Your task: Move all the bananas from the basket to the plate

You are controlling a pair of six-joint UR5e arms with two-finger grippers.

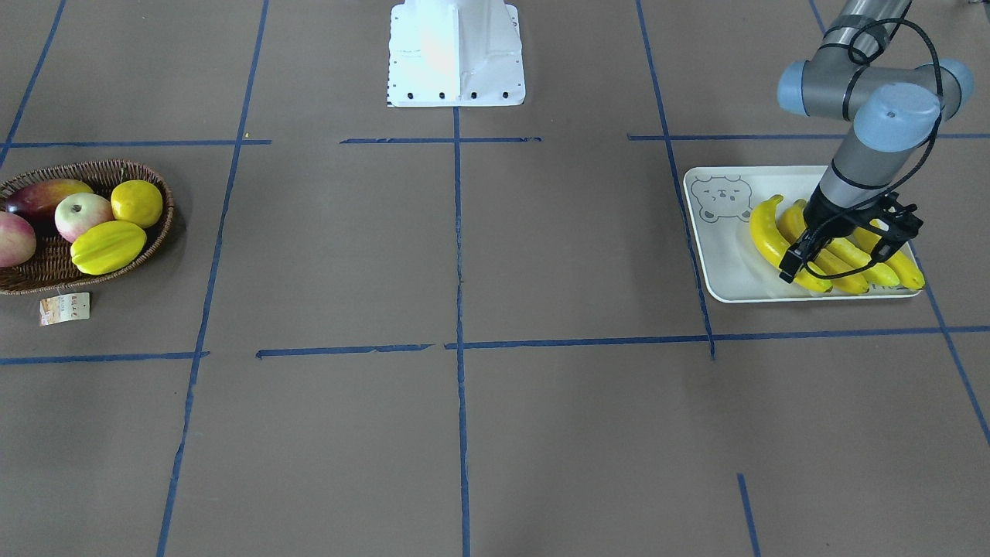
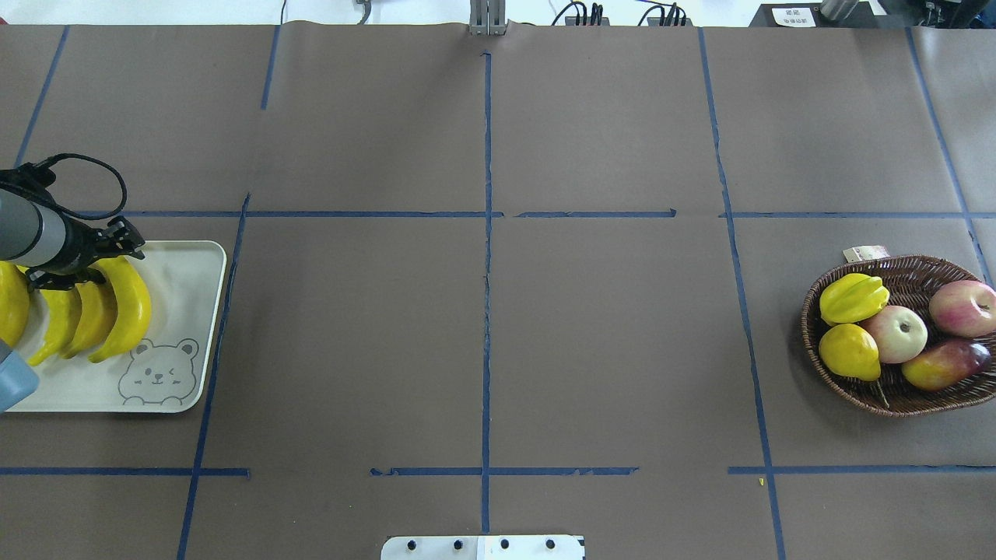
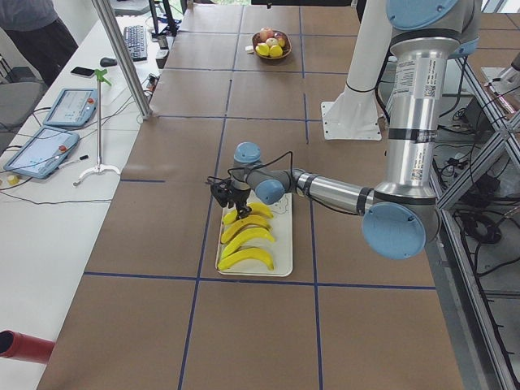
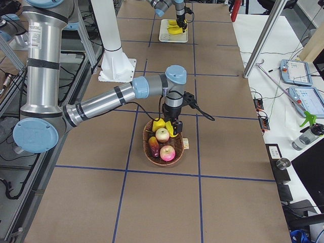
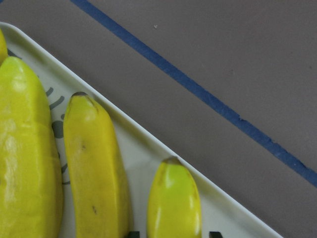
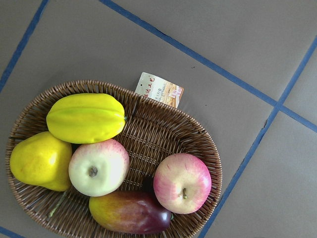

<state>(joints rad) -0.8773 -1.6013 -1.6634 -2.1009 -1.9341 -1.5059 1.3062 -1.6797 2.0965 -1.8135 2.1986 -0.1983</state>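
**Task status.** All four bananas (image 1: pixel 773 236) lie side by side on the plate (image 1: pixel 727 263), directly beneath the left end effector (image 1: pixel 843 247). The basket (image 2: pixel 903 406) is well apart from that end effector, at the opposite end of the counter (image 2: pixel 498 350). It holds a starfruit (image 2: pixel 853 298), a pear (image 2: pixel 848 351), two apples (image 2: pixel 896 333) and a mango (image 2: pixel 945 364), and no banana shows in it. Judged from this, the transfer is complete. The only step left is to lift the left arm clear.

**End effector state.** Left: released. In the wrist view its jaws straddle one banana's tip, with a narrow gap on each side. Right end effector (image 4: pixel 174 129): it hangs above the basket in the side view, and it is spread wide.

**Edges and clearance.**
- The plate's raised rim runs just beyond the banana tips ahead of the left end effector. A sideways withdrawal could catch the rim or nudge the neighbouring bananas, which lie close on one side of the jaws.
- Room is open straight above the left end effector, so a vertical retreat is the safer judgement.
- Between plate and basket the counter carries only blue tape lines.
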